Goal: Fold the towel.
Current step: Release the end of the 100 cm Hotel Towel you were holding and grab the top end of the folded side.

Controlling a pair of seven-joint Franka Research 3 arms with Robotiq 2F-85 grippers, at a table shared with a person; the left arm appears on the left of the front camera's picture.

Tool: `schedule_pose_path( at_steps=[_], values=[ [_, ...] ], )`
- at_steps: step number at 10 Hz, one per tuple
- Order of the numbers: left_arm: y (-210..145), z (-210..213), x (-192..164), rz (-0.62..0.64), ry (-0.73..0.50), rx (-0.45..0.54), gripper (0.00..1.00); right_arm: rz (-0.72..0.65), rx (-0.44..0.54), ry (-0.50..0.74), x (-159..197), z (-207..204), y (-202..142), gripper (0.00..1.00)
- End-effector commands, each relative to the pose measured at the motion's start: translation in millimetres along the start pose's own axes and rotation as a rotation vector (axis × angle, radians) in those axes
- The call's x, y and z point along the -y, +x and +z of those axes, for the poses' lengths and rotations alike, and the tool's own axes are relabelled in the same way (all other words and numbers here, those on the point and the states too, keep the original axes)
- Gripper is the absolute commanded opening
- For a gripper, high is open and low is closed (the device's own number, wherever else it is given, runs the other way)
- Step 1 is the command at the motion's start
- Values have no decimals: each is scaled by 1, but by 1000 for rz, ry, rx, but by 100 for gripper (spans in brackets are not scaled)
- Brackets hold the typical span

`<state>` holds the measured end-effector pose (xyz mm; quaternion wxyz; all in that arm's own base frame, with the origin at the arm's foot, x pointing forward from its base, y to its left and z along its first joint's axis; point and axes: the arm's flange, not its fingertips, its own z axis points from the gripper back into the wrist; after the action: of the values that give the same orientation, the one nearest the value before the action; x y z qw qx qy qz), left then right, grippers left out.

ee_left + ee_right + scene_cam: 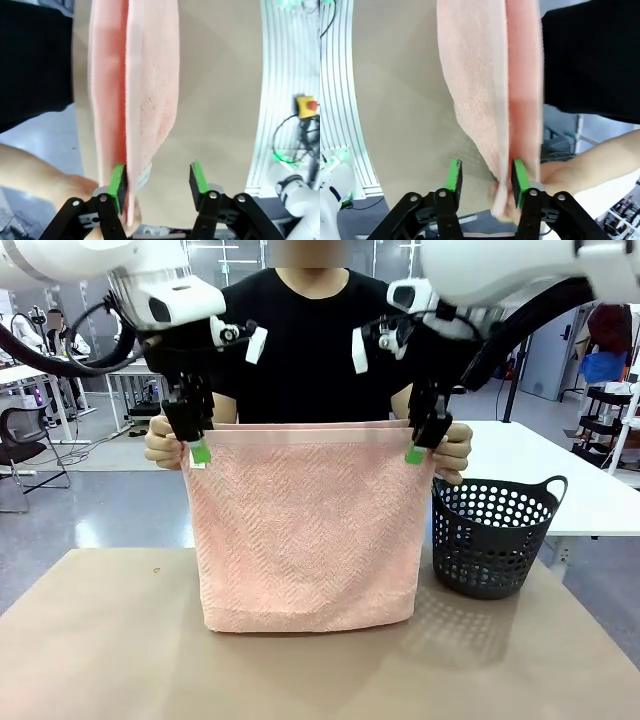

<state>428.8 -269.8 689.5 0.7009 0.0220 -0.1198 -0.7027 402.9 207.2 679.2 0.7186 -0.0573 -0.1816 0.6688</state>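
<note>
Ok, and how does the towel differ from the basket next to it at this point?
The towel is salmon-pink soft cloth; the basket is dark grey, rigid and full of holes. The towel hangs doubled from the person's hands at its top corners; the basket stands on the table by itself. The towel reaches higher and spans wider than the basket. Both meet the tabletop, side by side.

The middle of the bench (100,640) is blocked by the hanging towel (305,530), its right edge by a basket (495,540); the near edge is left free.
</note>
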Motion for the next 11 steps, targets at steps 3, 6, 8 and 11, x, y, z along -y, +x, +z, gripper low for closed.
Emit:
schedule_pose_path(
  at_steps=[3, 6, 8, 11],
  values=[
    [-13, 38, 40, -47, 257, 52, 99, 98, 99, -178, -39, 46, -11, 87],
    [-18, 40, 42, -44, 265, 76, 100, 112, 77, -231, -45, 48, -9, 100],
    [-17, 41, 42, -48, 267, 90, 100, 114, 78, -221, -43, 48, -7, 100],
    [-14, 40, 36, -69, 246, 85, 100, 104, 63, -187, -32, 44, -4, 100]
  ],
)
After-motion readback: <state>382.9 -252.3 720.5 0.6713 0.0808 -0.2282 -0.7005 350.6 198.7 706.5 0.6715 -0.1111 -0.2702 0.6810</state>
